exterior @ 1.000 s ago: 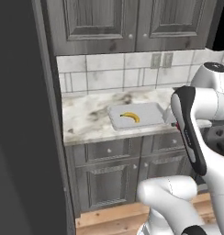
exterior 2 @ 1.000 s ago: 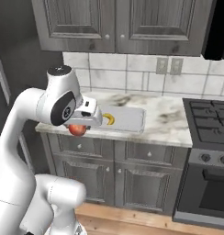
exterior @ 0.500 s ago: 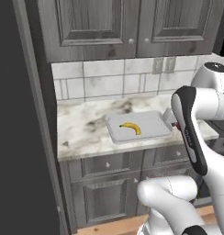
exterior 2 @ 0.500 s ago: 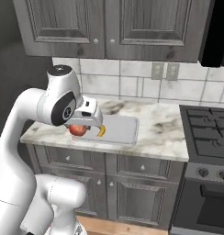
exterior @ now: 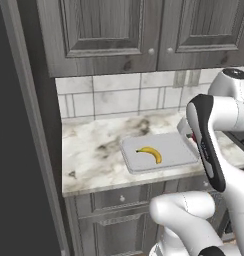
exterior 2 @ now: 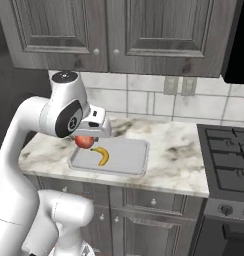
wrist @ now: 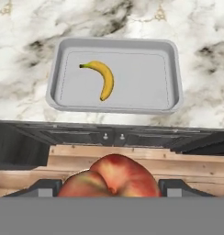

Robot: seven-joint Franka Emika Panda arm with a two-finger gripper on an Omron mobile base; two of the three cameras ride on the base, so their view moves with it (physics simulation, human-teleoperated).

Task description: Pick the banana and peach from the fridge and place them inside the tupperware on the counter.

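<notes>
The claw (exterior 2: 85,142) holds the peach (wrist: 109,177) between its fingers, in front of the marbled tabletop (wrist: 196,108) and short of its edge. The banana (wrist: 103,78) lies in the left half of the grey tupperware (wrist: 174,64) on that tabletop, below dark cabinets (exterior 2: 119,30).

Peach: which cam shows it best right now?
Hand view. The peach sits large and close between the finger tips of the gripper, its red-orange skin clear. The right base view shows it small under the hand, beside the tupperware. In the left base view the arm hides nearly all of it.
</notes>
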